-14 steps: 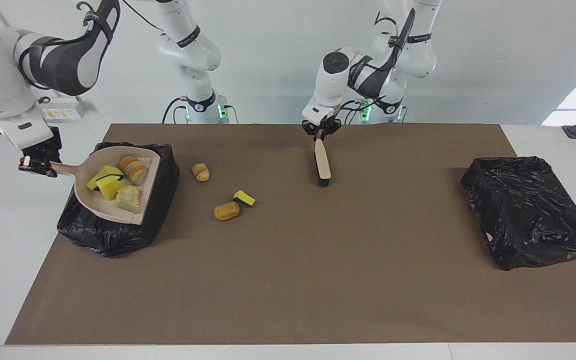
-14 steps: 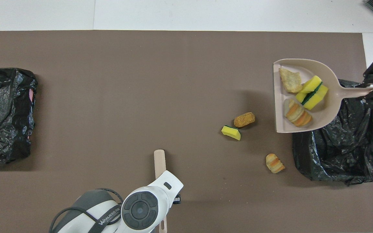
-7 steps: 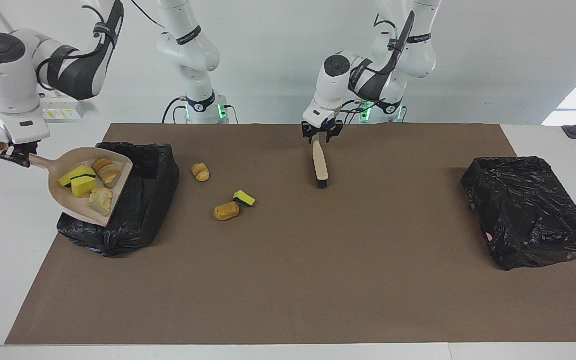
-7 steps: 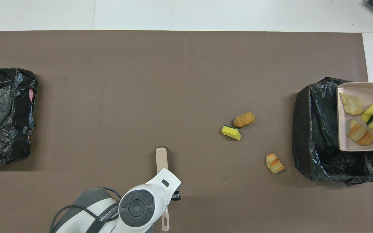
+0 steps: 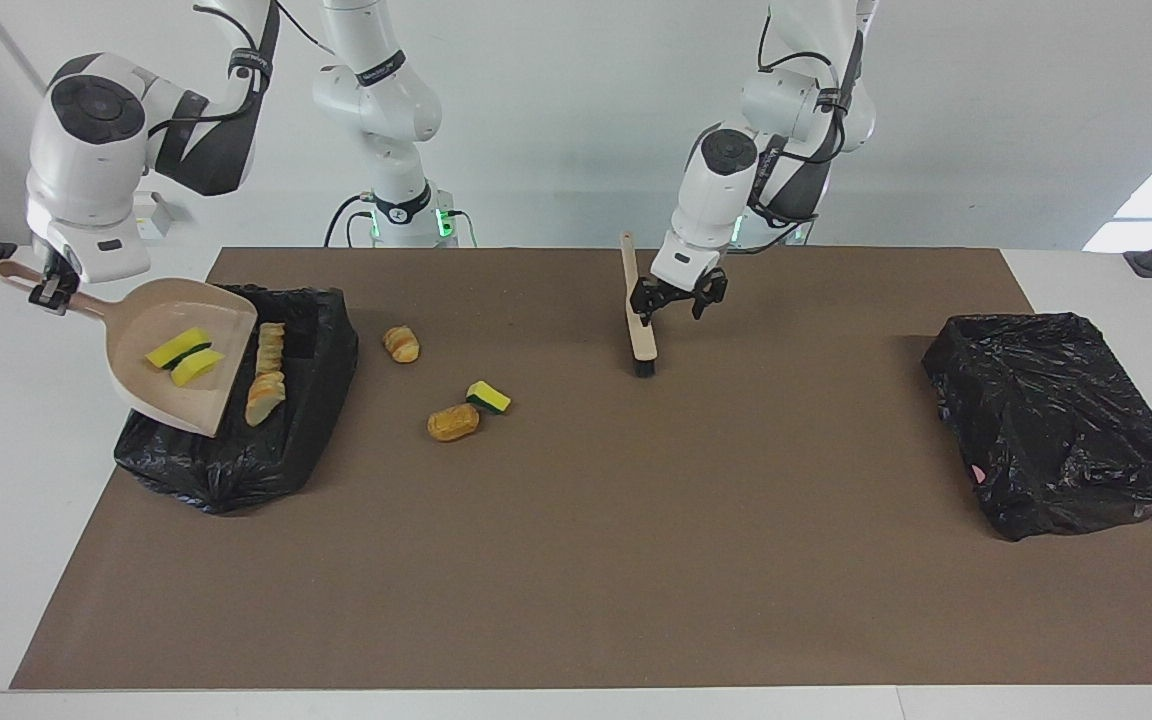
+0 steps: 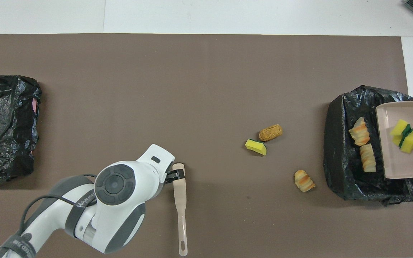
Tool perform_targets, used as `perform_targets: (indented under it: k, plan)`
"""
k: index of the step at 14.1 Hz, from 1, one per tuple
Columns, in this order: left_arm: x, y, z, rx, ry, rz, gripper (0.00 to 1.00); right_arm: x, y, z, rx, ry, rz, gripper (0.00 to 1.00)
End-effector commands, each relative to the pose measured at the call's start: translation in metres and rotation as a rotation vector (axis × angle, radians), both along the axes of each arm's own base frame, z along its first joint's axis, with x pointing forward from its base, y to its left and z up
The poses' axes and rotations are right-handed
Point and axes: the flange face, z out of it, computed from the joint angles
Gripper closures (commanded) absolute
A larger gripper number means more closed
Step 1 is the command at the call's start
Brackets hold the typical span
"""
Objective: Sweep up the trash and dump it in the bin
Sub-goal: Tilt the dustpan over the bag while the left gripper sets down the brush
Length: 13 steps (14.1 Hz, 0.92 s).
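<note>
My right gripper is shut on the handle of the beige dustpan, which is tilted over the black-bagged bin at the right arm's end. Two yellow sponge chunks lie in the pan. Two bread pieces are sliding off its lip into the bin. On the mat lie more trash: a croissant bit, a brown bread piece and a green-faced sponge. My left gripper hangs open just beside the brush, which rests on the mat.
A second black-bagged bin sits at the left arm's end of the brown mat. The brush handle points toward the robots. White table shows around the mat.
The right arm drew the dustpan back over the bin and tipped it, so two bread pieces slid off. The left gripper opened, let go of the brush and rose beside it.
</note>
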Motion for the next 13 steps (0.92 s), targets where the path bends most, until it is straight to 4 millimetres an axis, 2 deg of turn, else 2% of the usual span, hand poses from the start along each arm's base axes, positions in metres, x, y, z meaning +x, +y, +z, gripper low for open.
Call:
perform_targets:
  k: [1, 3, 5, 7, 9, 11, 12, 13]
  plan:
    - [0.031, 0.031, 0.011, 0.009, -0.037, -0.022, 0.0, -0.006, 0.006, 0.007, -0.06, 0.001, 0.0, 1.0]
    - [0.056, 0.063, 0.034, 0.009, -0.048, -0.04, 0.0, -0.006, 0.016, 0.017, -0.138, 0.0, 0.011, 1.0]
    - [0.073, 0.103, 0.052, 0.012, -0.053, -0.05, 0.0, -0.005, 0.041, 0.023, -0.189, -0.004, 0.037, 1.0]
    - [0.083, 0.141, 0.056, 0.021, -0.035, -0.071, 0.0, -0.007, 0.066, 0.023, -0.238, -0.031, 0.024, 1.0]
    - [0.091, 0.182, 0.058, 0.025, -0.035, -0.105, 0.0, -0.018, 0.074, 0.018, -0.252, -0.04, 0.03, 1.0]
    - [0.098, 0.223, 0.082, 0.027, -0.039, -0.136, 0.0, -0.021, 0.087, 0.019, -0.293, -0.048, 0.053, 1.0]
    - [0.103, 0.241, 0.099, 0.026, -0.018, -0.157, 0.0, -0.023, 0.088, 0.026, -0.315, -0.052, 0.062, 1.0]
    - [0.107, 0.25, 0.115, 0.024, -0.001, -0.178, 0.0, -0.025, 0.09, 0.035, -0.342, -0.06, 0.074, 1.0]
